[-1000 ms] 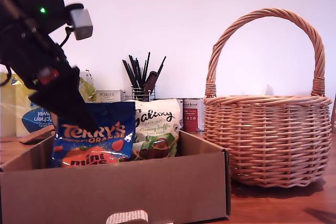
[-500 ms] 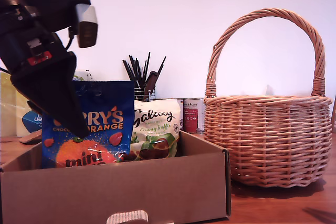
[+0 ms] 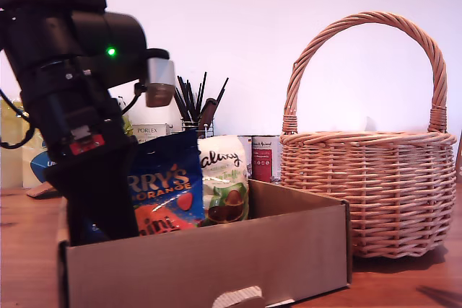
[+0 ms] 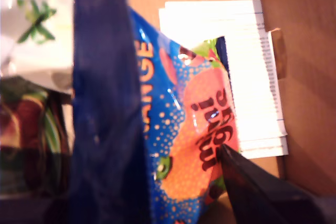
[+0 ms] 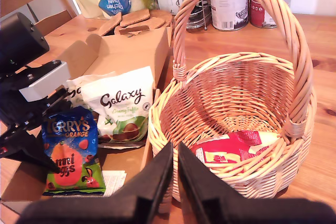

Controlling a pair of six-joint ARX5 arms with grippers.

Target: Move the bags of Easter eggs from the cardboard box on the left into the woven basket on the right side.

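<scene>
While my first gripper (image 3: 101, 200) is open around the Terry's bag (image 3: 164, 189) inside the cardboard box (image 3: 216, 257), my second gripper (image 5: 174, 174) hangs closed.

Soft even daylight. Wall (image 3: 289, 5) bright, near washed out. First wrist view blurred close-up; paper (image 4: 252, 77) overexposed. Second wrist view sharp.

My first gripper (image 3: 108, 210) points steeply downward at the exterior view's left, its black arm rising above it with a green light lit on the housing. Its jaws are open around the blue Terry's bag (image 3: 164, 191). My second gripper (image 5: 174, 174) has its two dark fingers pressed together with nothing between them.
</scene>
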